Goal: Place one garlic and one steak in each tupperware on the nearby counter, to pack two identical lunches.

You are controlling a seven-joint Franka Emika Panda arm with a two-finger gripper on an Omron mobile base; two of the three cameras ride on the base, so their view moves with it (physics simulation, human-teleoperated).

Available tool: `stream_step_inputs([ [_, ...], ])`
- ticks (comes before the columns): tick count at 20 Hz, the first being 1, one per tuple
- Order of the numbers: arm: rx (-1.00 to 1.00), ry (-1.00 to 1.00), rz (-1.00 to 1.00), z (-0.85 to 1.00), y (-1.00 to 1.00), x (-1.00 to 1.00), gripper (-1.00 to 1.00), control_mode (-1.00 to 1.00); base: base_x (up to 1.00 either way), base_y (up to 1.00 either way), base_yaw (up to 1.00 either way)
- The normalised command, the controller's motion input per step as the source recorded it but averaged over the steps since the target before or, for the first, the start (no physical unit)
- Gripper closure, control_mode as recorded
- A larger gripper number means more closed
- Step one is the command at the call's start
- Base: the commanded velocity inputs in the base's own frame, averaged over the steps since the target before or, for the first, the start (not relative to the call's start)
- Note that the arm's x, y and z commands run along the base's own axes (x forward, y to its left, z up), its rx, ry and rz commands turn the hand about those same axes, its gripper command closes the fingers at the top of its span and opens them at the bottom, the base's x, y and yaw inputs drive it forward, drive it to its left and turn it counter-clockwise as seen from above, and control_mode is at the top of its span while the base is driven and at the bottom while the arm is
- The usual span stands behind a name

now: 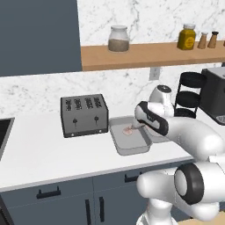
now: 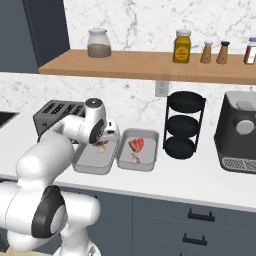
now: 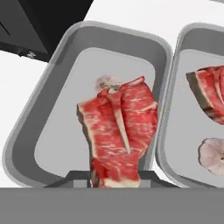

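A: We log the white bench [image 2: 200, 175] first, running over slate-blue cabinets, with the dark slotted toaster [image 1: 84, 115] at its left and a black three-tier rack [image 2: 184, 125] to the right of the trays.

B: Noted. We see two grey tupperware trays side by side, nearly touching. The left tupperware [image 3: 39, 131] sits just beside the toaster; the right tupperware [image 2: 150, 150] lies between it and the rack.

A: Contents of the right one: a steak [image 2: 136, 145] toward the back, a garlic bulb [image 2: 135, 159] nearer the front edge. In the hand view the pair sits at the right margin.

B: Over the left tray, we record a second steak [image 3: 120, 131], red and marbled, upright and hanging above the tray floor. A second garlic [image 3: 107, 82] lies in that tray, partly hidden behind the meat.

A: The gripper [image 3: 114, 175]?

B: Clamped narrowly on the lower end of that second steak, fingers mostly covered by the meat. From the base views it hovers above the left tray, arm bent low.
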Motion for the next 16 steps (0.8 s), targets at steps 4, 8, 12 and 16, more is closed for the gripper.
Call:
stream_step_inputs([
  [4,0.00,0.25,0.12,-0.58,0.10,0.23,1.00,-1.00,0.00,0.00,0.00],
  [8,0.00,0.02,0.12,-0.49,0.15,0.46,1.00,-1.00,0.00,0.00,0.00],
  [12,0.02,0.00,0.13,-0.40,0.23,0.15,1.00,-1.00,0.00,0.00,0.00],
  [16,0.01,0.00,0.15,-0.27,0.07,-0.11,1.00,-1.00,0.00,0.00,0.00],
])
